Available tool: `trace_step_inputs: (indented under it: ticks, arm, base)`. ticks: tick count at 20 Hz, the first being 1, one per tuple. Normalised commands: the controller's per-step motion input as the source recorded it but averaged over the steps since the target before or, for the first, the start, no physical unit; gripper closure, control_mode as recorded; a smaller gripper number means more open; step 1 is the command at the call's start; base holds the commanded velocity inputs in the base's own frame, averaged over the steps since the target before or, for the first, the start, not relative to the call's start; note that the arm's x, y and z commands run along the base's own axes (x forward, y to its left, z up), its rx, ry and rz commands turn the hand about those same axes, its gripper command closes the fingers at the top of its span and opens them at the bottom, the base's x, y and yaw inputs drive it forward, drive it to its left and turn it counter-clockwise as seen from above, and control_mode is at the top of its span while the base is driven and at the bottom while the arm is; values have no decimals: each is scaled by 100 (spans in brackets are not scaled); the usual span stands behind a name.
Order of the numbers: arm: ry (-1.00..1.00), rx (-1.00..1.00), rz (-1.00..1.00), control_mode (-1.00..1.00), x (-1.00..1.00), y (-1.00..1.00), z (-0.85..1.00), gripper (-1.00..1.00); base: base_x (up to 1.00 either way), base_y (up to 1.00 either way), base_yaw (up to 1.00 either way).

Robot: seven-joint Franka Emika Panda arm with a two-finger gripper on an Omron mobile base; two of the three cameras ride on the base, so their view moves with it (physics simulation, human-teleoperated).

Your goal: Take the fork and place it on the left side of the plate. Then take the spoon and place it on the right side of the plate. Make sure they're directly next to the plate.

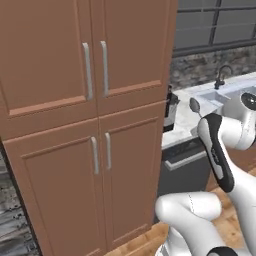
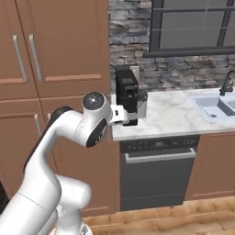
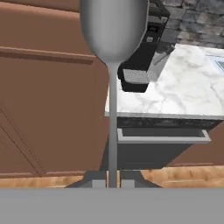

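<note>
We hold the spoon (image 3: pixel 113 87) by its handle in our closed end effector (image 3: pixel 113 183), near the marble surface (image 3: pixel 192 94).

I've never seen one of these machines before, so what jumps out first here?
A grey spoon held upright by its thin handle in the robot's shut hand, its bowl looming close in the hand view. Behind it stands a black coffee machine on the marble counter, beside tall brown cabinets.
</note>
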Motion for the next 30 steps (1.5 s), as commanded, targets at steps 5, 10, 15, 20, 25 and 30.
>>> trace_step_inputs:
  ticks: [5, 10, 15, 20, 25, 30]
  arm:
    - [0, 0, 0, 100, 0, 0, 0, 100]
    - [0, 0, 0, 100, 0, 0, 0, 100]
    - [0, 0, 0, 100, 0, 0, 0, 100]
    - [0, 0, 0, 100, 0, 0, 0, 100]
    - [0, 0, 0, 100, 0, 0, 0, 100]
    - [0, 0, 0, 100, 0, 0, 0, 100]
  base:
    - [-57, 46, -53]
    - [-63, 30, -59]
    - [-67, 25, -61]
    - [-77, 14, -56]
    - [-89, 1, -49]
    - [-89, -11, -46]
